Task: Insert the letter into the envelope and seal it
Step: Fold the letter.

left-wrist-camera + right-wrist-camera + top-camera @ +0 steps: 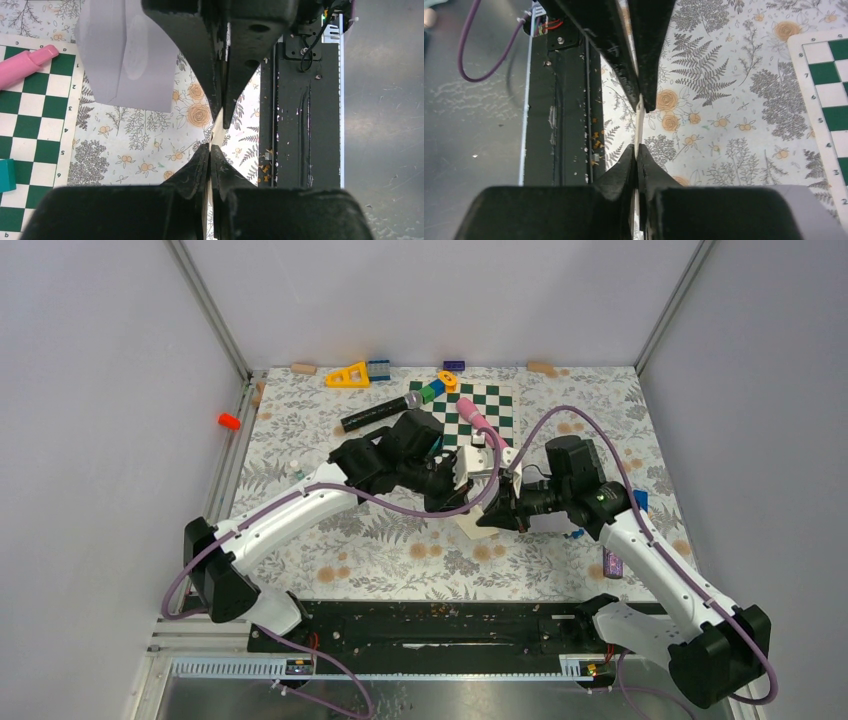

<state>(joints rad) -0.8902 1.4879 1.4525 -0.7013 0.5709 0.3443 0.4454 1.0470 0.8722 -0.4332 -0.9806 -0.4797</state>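
Note:
A thin cream sheet (218, 129), which I take for the letter, hangs edge-on above the floral cloth. My two grippers face each other tip to tip over the middle of the table. My left gripper (211, 148) (462, 490) is shut on one edge of the sheet. My right gripper (635, 149) (505, 502) is shut on the opposite edge. A light grey folded paper, the envelope (125, 60), shows beside the right gripper's fingers (250, 55). Whether it lies on the table I cannot tell. In the top view a cream corner (477, 527) pokes out below the grippers.
A green-and-white chessboard (490, 405) lies behind the grippers with a pink marker (474, 420) on it. A black marker (378, 413), a yellow triangle (348, 375) and small bricks sit at the back. A purple item (613, 562) lies at right. A black rail (430, 625) borders the front.

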